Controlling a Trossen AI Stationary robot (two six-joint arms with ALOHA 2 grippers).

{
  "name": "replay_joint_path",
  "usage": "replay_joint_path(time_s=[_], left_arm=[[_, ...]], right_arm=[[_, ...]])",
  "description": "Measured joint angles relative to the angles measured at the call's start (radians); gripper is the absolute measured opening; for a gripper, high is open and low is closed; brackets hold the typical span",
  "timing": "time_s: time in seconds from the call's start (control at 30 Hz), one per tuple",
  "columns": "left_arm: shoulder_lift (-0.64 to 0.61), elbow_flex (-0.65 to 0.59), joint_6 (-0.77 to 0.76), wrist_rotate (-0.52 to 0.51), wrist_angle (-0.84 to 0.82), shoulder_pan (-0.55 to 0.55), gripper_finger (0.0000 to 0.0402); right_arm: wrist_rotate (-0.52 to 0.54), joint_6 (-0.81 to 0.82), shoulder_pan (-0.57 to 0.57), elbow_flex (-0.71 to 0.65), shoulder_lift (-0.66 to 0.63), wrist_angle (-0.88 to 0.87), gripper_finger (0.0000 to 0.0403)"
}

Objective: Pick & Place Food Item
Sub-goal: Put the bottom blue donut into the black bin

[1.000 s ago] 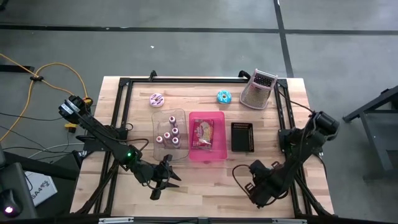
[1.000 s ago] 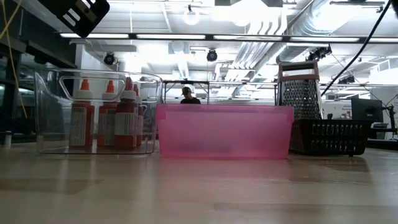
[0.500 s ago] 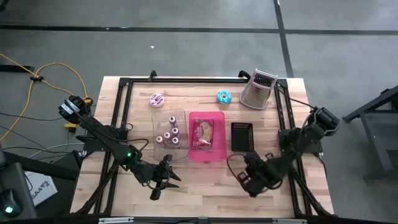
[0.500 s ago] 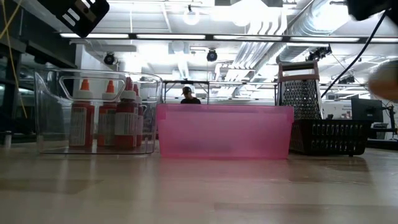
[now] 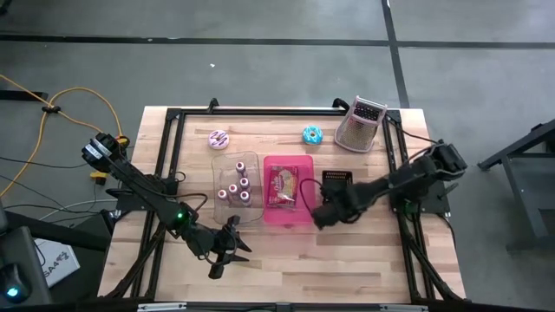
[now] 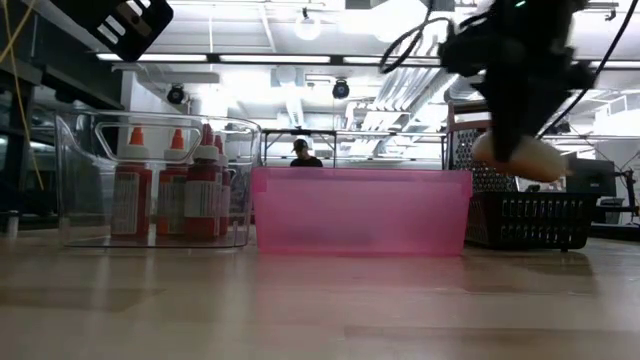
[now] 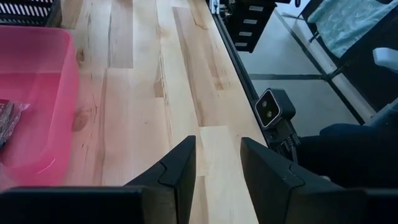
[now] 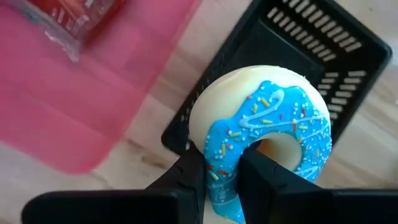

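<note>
My right gripper clamps a blue-iced sprinkled doughnut above the black slotted basket. My left gripper waits open, near left.

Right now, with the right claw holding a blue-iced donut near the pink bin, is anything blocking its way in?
Nothing visible blocks it. The right claw holds the donut above the black basket, beside the pink bin. The bin is open-topped, and a red packet lies inside, leaving bare floor.

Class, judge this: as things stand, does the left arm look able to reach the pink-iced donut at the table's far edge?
Probably yes: the left gripper is open, and bare table lies left of the clear bin up to the pink-iced donut.
</note>
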Motion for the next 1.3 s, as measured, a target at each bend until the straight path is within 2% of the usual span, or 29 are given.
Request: replay_joint_path(time_s=[0.17, 0.6, 0.83, 1.1, 1.3], left_arm=[[0.0, 0.0, 0.0, 0.0, -0.012, 0.0, 0.0122], [0.0, 0.0, 0.002, 0.0, -0.018, -0.018, 0.0122], [0.0, 0.0, 0.006, 0.0, -0.02, -0.032, 0.0122], [0.0, 0.0, 0.007, 0.0, -0.02, -0.032, 0.0122], [0.0, 0.0, 0.007, 0.0, -0.022, -0.032, 0.0122]], right_arm=[[-0.04, -0.076, -0.063, 0.0, 0.0, 0.017, 0.0061], [-0.058, -0.117, -0.138, 0.0, 0.0, 0.008, 0.0061], [-0.058, -0.124, -0.157, 0.0, 0.001, 0.008, 0.0061], [-0.104, -0.101, -0.157, -0.085, 0.002, 0.066, 0.0061], [-0.097, -0.105, -0.155, -0.097, 0.002, 0.096, 0.0061]])
